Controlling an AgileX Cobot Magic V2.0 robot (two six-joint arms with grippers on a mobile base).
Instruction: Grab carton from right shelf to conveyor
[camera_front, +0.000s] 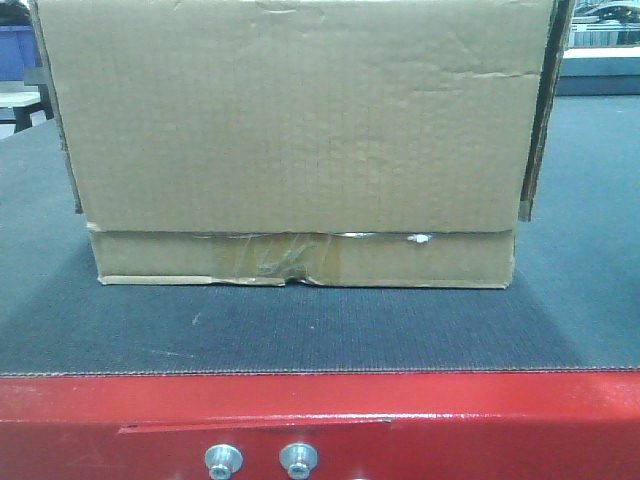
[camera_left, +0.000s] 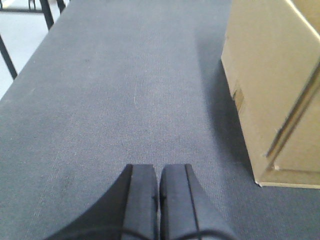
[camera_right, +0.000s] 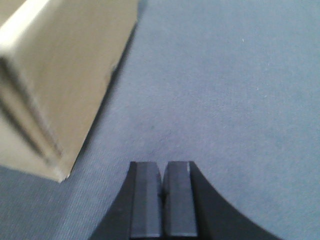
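The brown carton (camera_front: 300, 120) rests on the dark conveyor belt (camera_front: 300, 330), wrinkled tape along its lower seam, just behind the red frame edge (camera_front: 320, 410) with two silver bolts. In the left wrist view the carton (camera_left: 270, 90) is to the right of my left gripper (camera_left: 159, 172), which is shut and empty over the belt (camera_left: 110, 100), apart from the box. In the right wrist view the carton (camera_right: 60, 75) is to the left of my right gripper (camera_right: 163, 169), also shut, empty and apart from the box. The right shelf is out of view.
A blue bin (camera_front: 15, 50) and a dark frame leg (camera_front: 22, 115) show at the far left behind the belt. A low blue-grey ledge shows at the far right. Bare belt (camera_right: 225, 75) lies on both sides of the carton.
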